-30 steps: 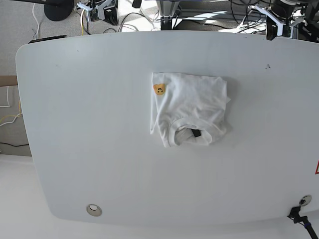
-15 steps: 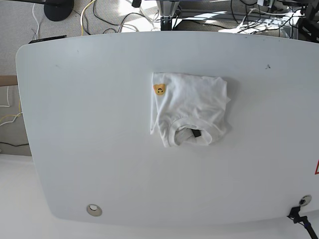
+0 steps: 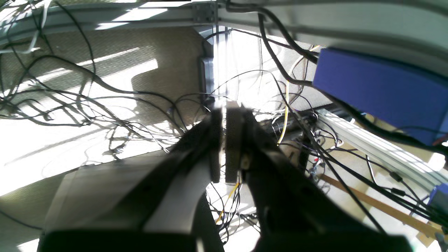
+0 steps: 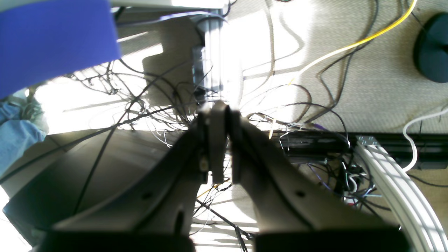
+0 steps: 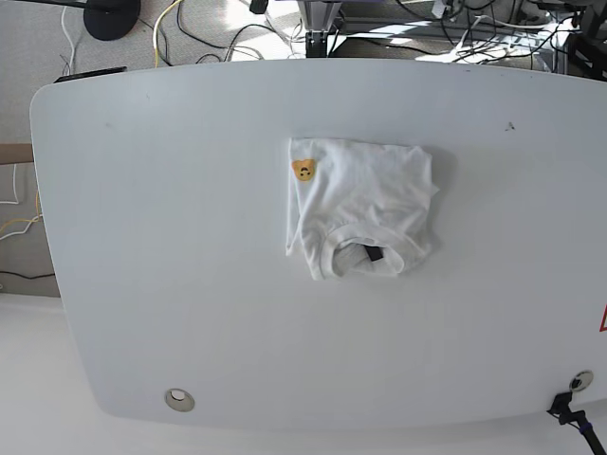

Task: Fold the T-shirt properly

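Observation:
The white T-shirt [image 5: 362,209] lies folded into a compact rectangle a little right of the table's middle in the base view, its collar toward the near edge and a small yellow emblem [image 5: 303,171] at its far left corner. Neither arm shows in the base view. In the left wrist view my left gripper [image 3: 224,108] is shut with nothing between its fingers, pointing at the cabled floor. My right gripper [image 4: 218,106] in the right wrist view is likewise shut and empty above the floor. The shirt appears in neither wrist view.
The white table [image 5: 190,265] has a round grommet [image 5: 178,399] near its front left. Beyond the far edge run tangled cables [image 5: 247,38] and a metal frame [image 5: 322,19]. A blue box [image 3: 381,91] hangs beside the left gripper.
Both arms have drawn back past the table's far edge and left the base view. The folded shirt has stayed put.

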